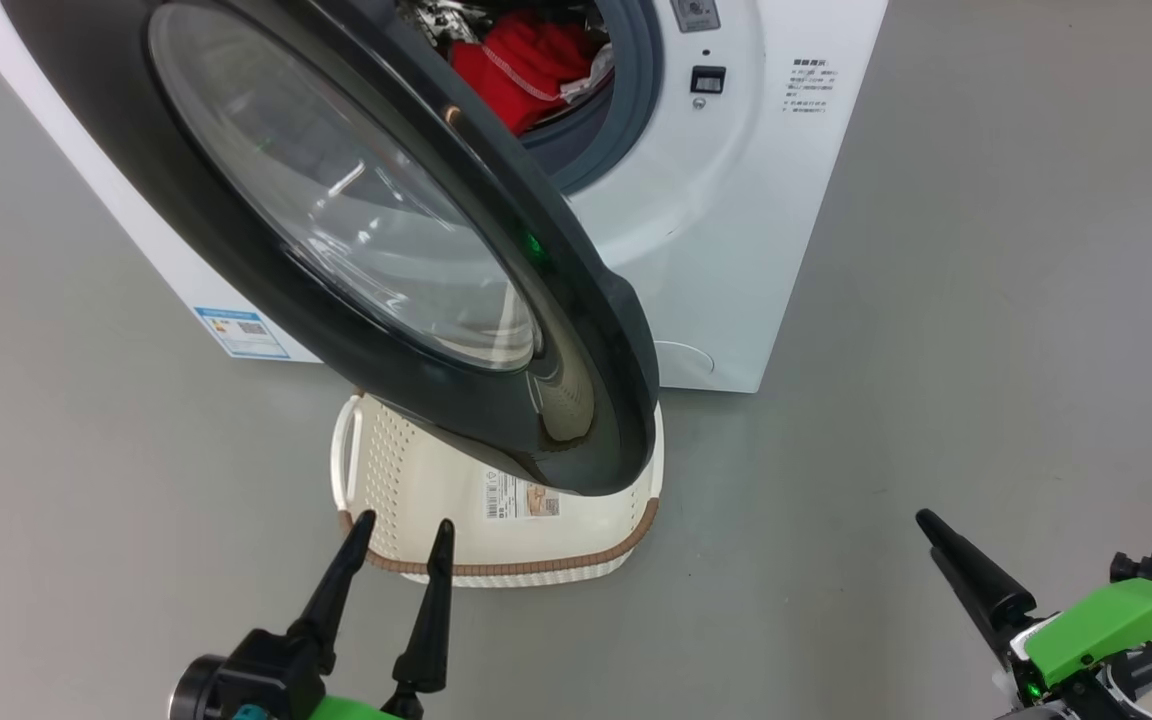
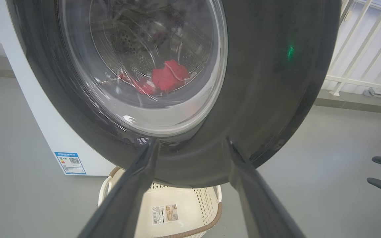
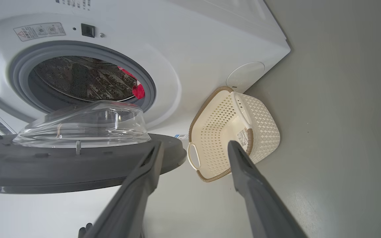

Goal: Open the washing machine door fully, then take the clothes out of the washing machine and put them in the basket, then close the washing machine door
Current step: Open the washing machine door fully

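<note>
washing machine door point(image 1: 356, 220): ajar, overhanging basket point(image 1: 536, 568)
clothes point(image 1: 526, 65): red, in drum point(image 3: 78, 79), 12 o'clock
left end effector point(image 1: 406, 520): spread, empty, 7 o'clock
right end effector point(image 3: 195, 143): spread, empty, 4 o'clock

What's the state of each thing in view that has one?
Door: open, swung out partway.
Washing machine: loaded, not yet emptied.
Clothes: inside the machine.
Basket: upright, empty.
Left pincer: open, holding nothing.
Right pincer: open, holding nothing.
</note>
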Motion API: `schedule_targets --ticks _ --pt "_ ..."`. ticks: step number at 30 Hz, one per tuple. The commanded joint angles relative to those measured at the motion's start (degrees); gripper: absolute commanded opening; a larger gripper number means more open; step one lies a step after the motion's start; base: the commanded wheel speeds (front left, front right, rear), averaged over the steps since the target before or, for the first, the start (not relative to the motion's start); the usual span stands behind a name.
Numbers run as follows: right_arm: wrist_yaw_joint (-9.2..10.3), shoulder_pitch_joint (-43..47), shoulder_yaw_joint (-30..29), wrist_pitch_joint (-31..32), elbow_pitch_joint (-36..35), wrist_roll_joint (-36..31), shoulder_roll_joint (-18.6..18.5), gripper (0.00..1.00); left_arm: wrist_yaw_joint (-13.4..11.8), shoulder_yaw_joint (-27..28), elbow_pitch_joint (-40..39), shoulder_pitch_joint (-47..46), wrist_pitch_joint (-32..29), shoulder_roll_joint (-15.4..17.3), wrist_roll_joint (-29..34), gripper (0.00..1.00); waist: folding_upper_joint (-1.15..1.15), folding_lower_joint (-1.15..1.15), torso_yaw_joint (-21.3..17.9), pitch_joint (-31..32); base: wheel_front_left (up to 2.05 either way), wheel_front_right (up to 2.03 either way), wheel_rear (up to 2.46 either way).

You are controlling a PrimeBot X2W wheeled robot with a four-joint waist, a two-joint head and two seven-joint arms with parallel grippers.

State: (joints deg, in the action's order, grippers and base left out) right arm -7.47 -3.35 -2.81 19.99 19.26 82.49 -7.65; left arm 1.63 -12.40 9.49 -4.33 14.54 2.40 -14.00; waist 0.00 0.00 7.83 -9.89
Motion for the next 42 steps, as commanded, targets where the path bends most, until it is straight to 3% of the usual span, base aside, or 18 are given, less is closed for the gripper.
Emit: schedule_targets --ticks 1,19,24,30,42 --pt "-0.02 0.35 1.7 -1.81 -1.45 -1.34 -1.58 1.0 0.51 2.06 -1.06 0.12 0.46 0.48 0.58 1.0 0.0 0.0 -0.09 0.12 0.0 0.0 0.0" --pt "-0.02 1.47 20.33 -30.98 -0.29 -13.34 -12.05 1.0 0.86 2.22 -0.23 0.79 0.46 0.48 0.36 1.0 0.0 0.0 -0.34 1.01 0.0 0.0 0.0" --pt "-0.02 0.82 24.22 -34.69 1.91 -17.59 -14.75 1.0 0.86 2.21 -0.23 1.03 0.46 0.48 0.42 1.0 0.0 0.0 -0.45 1.15 0.0 0.0 0.0" --pt "-0.02 0.99 19.75 -34.96 0.33 -26.18 -13.81 1.0 0.81 2.26 -0.36 0.96 0.46 0.48 0.44 1.0 0.0 0.0 -0.56 0.84 0.0 0.0 0.0" --pt "-0.02 6.06 8.99 -34.98 -6.67 -44.4 -8.04 1.0 0.67 2.39 -0.34 0.55 0.46 0.48 0.24 1.0 0.0 0.0 -0.34 0.7 0.0 0.0 0.0"
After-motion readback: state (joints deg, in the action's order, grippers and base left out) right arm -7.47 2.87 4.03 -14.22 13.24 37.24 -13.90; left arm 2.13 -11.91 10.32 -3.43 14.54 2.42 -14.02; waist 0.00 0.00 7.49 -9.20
